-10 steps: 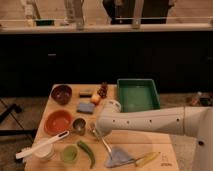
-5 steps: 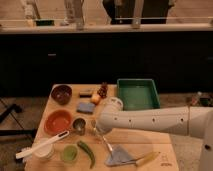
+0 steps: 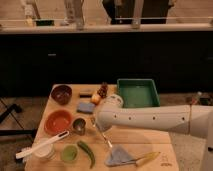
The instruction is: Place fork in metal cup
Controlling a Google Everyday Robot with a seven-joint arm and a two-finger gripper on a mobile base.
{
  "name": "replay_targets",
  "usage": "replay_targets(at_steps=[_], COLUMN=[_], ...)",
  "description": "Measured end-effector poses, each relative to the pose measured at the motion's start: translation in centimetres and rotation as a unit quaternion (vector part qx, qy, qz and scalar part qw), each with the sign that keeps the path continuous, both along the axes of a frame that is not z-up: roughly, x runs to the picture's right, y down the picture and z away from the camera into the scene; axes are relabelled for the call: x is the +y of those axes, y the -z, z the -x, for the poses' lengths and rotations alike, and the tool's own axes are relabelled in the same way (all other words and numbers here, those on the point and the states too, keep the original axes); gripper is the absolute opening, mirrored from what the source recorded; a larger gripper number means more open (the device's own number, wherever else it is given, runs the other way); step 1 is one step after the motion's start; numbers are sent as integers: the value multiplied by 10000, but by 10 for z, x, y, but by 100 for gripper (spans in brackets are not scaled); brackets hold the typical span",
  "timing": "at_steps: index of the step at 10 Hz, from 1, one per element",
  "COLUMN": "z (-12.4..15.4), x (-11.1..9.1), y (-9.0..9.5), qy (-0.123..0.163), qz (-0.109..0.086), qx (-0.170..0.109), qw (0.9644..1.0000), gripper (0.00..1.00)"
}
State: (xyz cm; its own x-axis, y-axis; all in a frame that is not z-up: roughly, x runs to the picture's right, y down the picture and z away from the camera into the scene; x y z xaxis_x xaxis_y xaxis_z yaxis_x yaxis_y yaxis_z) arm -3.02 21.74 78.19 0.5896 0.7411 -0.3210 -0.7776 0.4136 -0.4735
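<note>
The gripper sits at the left end of the white arm, low over the wooden table and just right of the metal cup. Its fingers are clamped together, and the top of the fork runs up into them, so it appears to be grasping the fork. The fork slants down and to the right from there, outside the cup, with its lower end by the blue cloth.

The metal cup stands upright, its inside dark, just beside the orange bowl, which shows only its own orange inside. Farther back are a dark brown bowl, whose contents cannot be made out, and a blue sponge. The green tray at the back right shows its plain green floor.

At the front left, a long white utensil lies across the white cup. Next to it stand a small green cup and a green pepper. A yellow-handled knife lies right of the cloth.
</note>
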Motion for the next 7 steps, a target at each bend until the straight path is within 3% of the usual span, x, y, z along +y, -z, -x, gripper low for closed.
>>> replay_targets(at_steps=[4,7], z=[13,34], x=[-19,-33], y=[15,29], qy=[250,617], qz=[-133,-244], qx=[-295,-658], qw=[9992,9956], gripper=[0,0])
